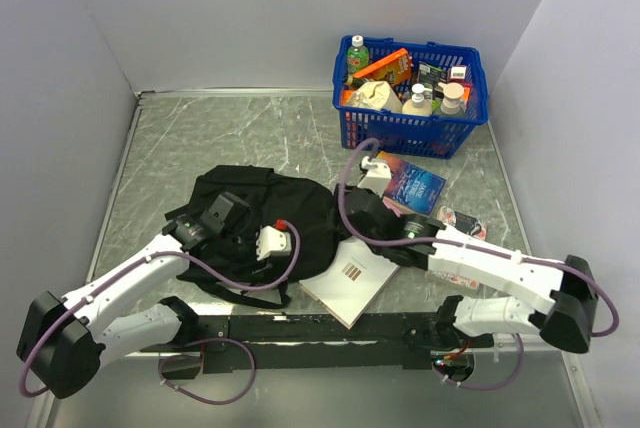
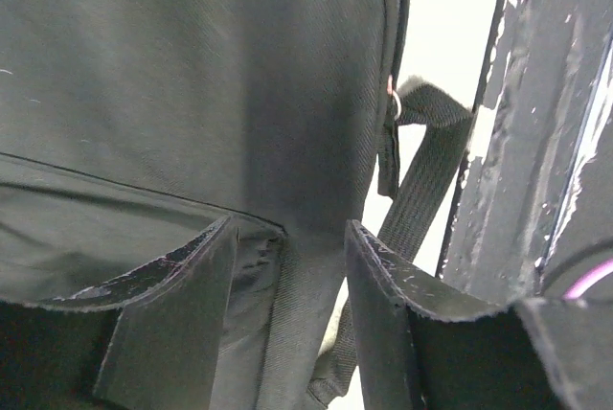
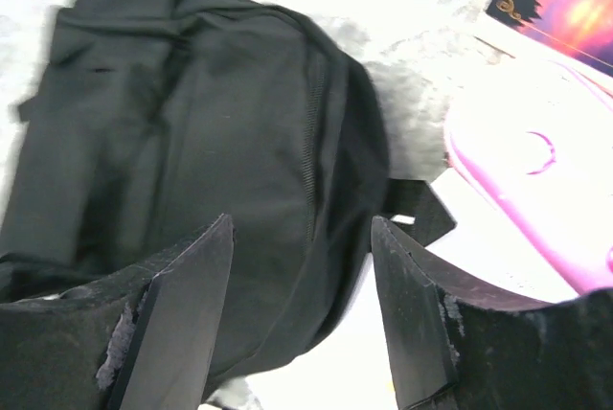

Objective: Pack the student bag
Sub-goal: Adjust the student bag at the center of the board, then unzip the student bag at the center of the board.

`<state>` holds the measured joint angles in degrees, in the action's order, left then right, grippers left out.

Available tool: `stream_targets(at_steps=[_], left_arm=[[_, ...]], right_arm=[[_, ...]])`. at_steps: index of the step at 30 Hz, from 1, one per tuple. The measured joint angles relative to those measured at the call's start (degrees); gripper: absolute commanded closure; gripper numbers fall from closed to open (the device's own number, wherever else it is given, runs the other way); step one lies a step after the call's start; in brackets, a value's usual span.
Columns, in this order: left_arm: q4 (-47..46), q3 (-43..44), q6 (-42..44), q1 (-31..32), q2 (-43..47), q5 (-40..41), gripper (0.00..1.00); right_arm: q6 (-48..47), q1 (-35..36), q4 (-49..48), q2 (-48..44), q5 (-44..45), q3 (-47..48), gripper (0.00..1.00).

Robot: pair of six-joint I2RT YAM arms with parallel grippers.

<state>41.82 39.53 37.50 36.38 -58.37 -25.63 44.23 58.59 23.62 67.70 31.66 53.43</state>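
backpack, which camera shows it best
Top external: nearly the whole backpack shows, lying on the table. The right wrist view shows most of it, but blurred. The left wrist view is too close: only fabric, a zip and a strap.

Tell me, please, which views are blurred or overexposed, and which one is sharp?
Top external: evenly lit and sharp, the student bag and the blue basket read clearly. Left wrist: very close to the bag, weave sharp, the background at upper right burnt out white. Right wrist: soft with blur, the table washed out, the pink object glaring.
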Motion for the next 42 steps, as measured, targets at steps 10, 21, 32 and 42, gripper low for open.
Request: stream_targets(at_steps=[10, 21, 32, 42], left_arm=[[-3.0, -2.6, 4.4, 0.6, -2.5, -2.5, 0.36], [-3.2, -5.7, 12.5, 1.0, -4.5, -5.9, 0.41], [-13.4, -9.0, 8.7, 1.1, -3.9, 4.0, 0.99], [-11.5, 1.8, 1.7, -3.9, -4.2, 3.9, 0.99]], right_arm=[[3.7, 0.9, 1.6, -4.9, -0.2, -8.9, 0.33], [4.1, 0.9, 1.4, -5.9, -0.7, -8.9, 0.33], [4.3, 0.9, 0.2, -6.1, -2.5, -8.9, 0.43], [4.3, 4.0, -2.4, -6.1, -4.0, -8.9, 0.42]])
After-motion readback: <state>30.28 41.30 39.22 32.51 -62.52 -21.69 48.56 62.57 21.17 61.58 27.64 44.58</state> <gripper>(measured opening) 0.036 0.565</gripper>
